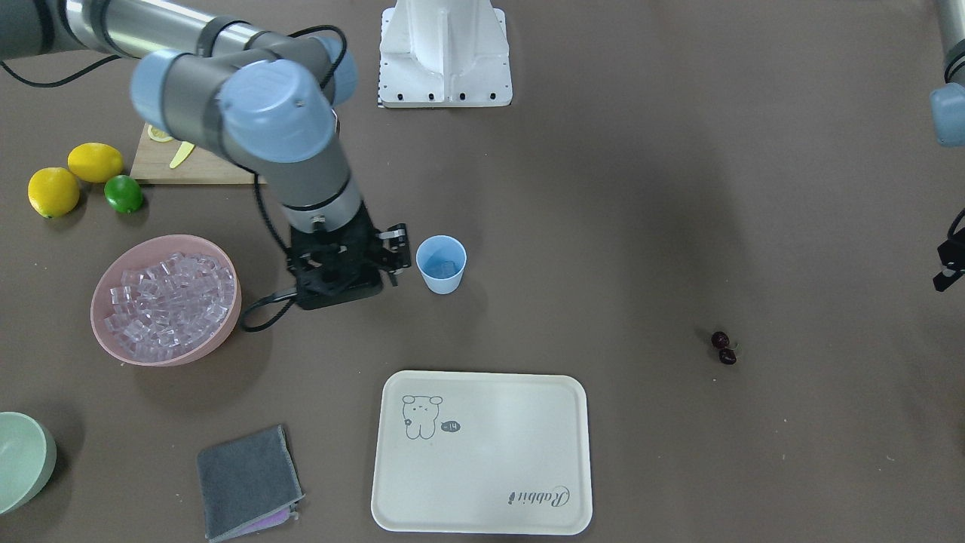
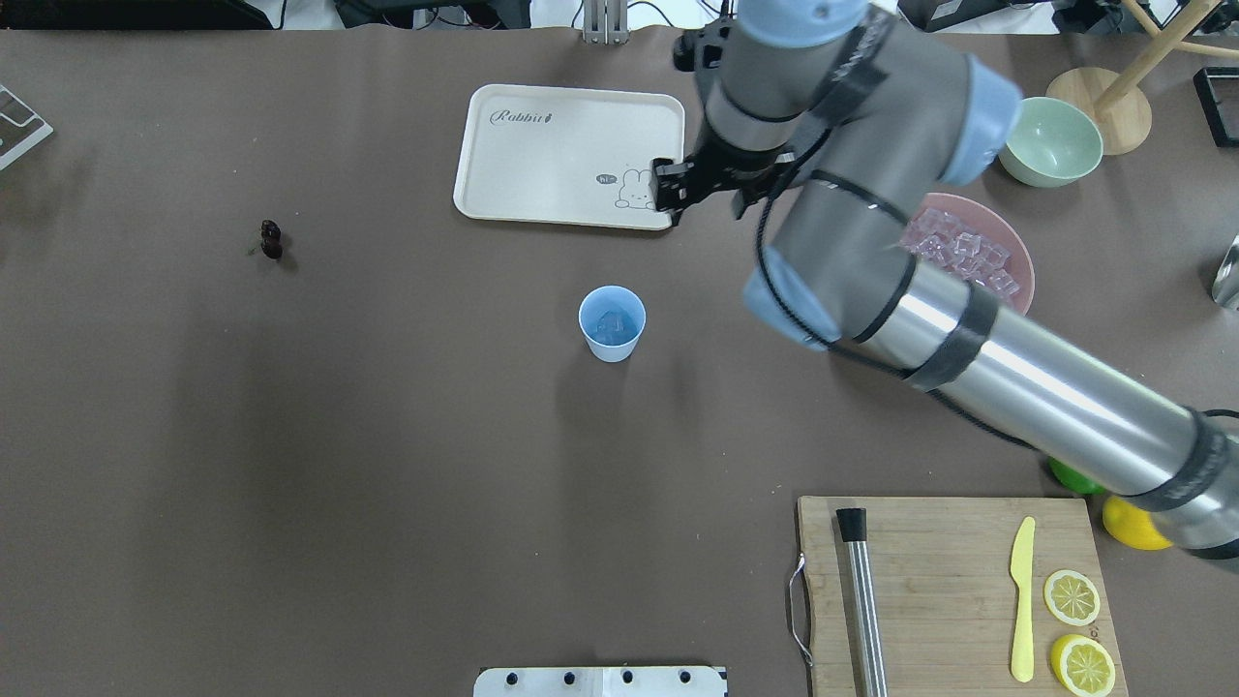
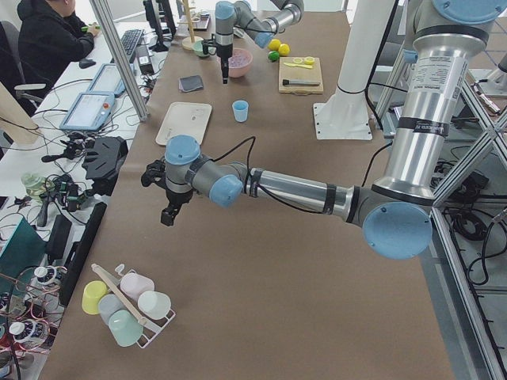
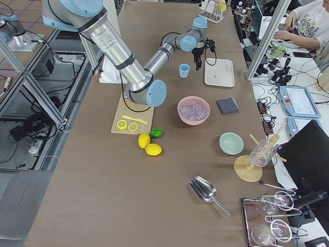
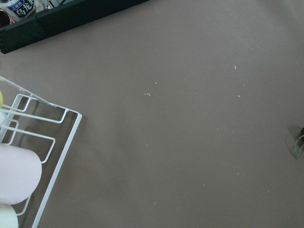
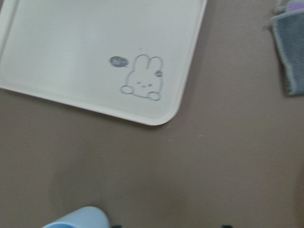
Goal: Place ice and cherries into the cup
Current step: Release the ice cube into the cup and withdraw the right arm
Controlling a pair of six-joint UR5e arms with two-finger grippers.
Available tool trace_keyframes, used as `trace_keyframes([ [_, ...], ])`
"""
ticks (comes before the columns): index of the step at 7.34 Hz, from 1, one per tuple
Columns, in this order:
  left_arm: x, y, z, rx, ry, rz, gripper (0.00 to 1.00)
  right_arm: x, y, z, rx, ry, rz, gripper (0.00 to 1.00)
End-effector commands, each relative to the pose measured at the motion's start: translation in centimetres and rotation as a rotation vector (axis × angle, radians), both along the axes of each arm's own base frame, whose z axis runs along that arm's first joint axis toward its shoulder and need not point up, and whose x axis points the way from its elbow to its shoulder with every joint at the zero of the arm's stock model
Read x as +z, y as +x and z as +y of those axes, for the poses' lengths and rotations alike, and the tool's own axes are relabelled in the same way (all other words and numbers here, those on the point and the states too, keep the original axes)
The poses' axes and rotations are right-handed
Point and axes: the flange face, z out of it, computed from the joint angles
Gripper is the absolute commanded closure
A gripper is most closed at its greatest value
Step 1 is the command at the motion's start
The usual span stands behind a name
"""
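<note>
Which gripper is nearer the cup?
Right. The right gripper hangs just beside the cup, well above its rim. The left gripper is far off on the opposite side, out beyond the cherries.

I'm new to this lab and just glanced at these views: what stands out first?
The right gripper hangs beside the light-blue cup at the centre, which holds ice. Next comes the pink bowl on the robot's right, heaped with more clear cubes. The cherries lie alone, far toward the robot's left.
</note>
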Motion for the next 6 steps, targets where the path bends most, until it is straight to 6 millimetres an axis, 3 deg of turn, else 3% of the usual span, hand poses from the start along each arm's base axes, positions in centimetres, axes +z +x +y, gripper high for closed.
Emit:
trace_keyframes([
  [1,-3.6,6.2,-2.0,0.075,0.029,0.018,0.02,10.1,16.2,-3.3,-0.039,0.041,-0.012,0.25],
  [2,-5.5,11.4,-2.7,0.121,0.021,0.034,0.02,15.4,23.4,-3.6,-0.057,0.057,-0.016,0.25],
  [3,-6.8,16.0,-3.2,0.125,-0.022,0.055,0.02,21.1,29.2,-2.8,-0.090,0.100,0.013,0.25],
  [4,-7.3,19.5,-3.7,0.146,-0.049,0.057,0.02,27.0,32.8,-0.7,-0.132,0.115,0.052,0.25],
  [5,-7.0,20.1,-3.6,0.152,-0.057,0.055,0.02,29.6,37.5,0.3,-0.127,0.146,0.068,0.24],
  [6,-7.0,21.3,-3.2,0.150,-0.080,0.060,0.02,33.8,40.3,3.3,-0.180,0.174,0.084,0.24],
])
